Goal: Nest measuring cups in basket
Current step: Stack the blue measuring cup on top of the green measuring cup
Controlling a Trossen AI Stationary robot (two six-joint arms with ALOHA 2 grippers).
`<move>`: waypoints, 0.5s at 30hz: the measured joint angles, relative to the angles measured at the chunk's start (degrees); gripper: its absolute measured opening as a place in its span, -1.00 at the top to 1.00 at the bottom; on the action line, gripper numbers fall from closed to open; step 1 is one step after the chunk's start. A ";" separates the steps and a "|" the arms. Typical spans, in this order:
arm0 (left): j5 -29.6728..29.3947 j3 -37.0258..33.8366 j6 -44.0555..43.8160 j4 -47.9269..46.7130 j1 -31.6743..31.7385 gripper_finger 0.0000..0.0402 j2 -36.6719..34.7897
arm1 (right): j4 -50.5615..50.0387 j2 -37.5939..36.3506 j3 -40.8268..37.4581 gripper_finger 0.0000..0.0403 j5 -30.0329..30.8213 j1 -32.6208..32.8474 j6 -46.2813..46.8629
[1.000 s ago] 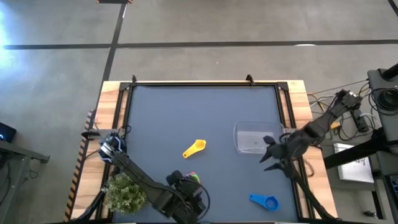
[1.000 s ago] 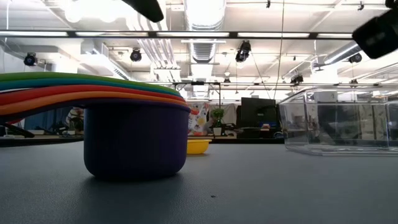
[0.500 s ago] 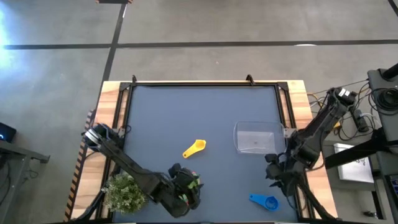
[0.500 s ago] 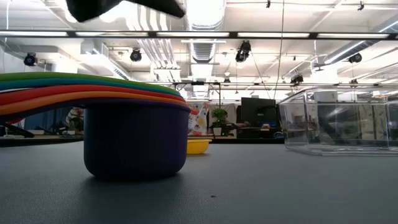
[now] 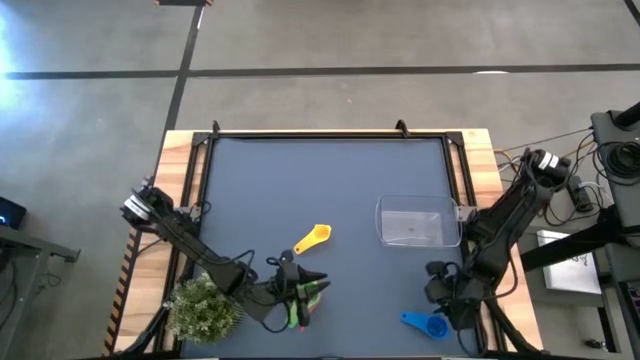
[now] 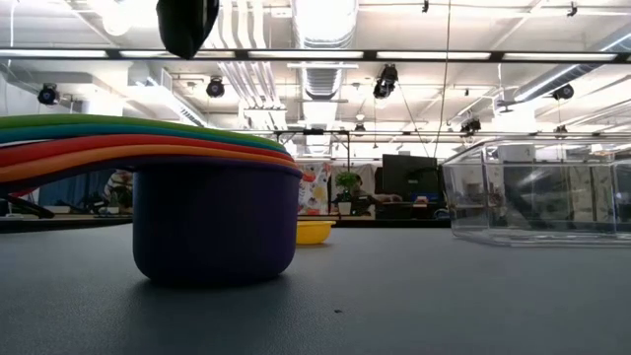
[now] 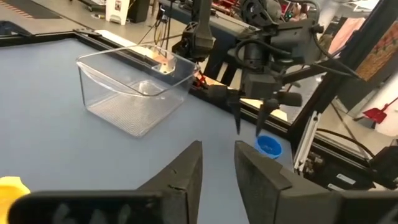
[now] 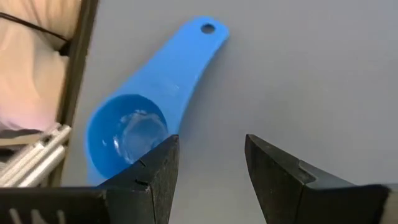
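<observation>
A nested stack of measuring cups [image 5: 303, 297] stands near the table's near edge on its purple bottom bowl [image 6: 215, 219]; the green, teal, red and orange handles fan out above it. My left gripper [image 5: 318, 281] hangs above the stack, level, pointing toward the table's right. Its fingers [image 7: 217, 177] stand a narrow gap apart with nothing between them. A yellow cup [image 5: 313, 238] lies mid-table. A blue cup [image 5: 427, 323] lies near the right front corner. My right gripper [image 8: 208, 149] hovers open just above the table beside the blue cup's bowl. The clear basket [image 5: 412, 222] holds nothing.
A green potted plant [image 5: 205, 310] stands at the near left corner, close to my left arm. The table's black rail [image 8: 78, 68] runs right beside the blue cup. Bare grey tabletop lies between the yellow cup and the basket [image 7: 134, 90].
My right gripper has gone from beside the basket toward the table's near edge and now hangs over the blue cup. My left gripper has drawn back a little from the near edge and turned toward the table's right, above the stack. No cup has moved.
</observation>
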 joint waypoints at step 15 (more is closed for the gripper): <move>1.38 1.88 1.50 -1.46 0.14 0.66 -0.72 | 4.27 5.21 0.00 0.15 -4.12 0.99 4.77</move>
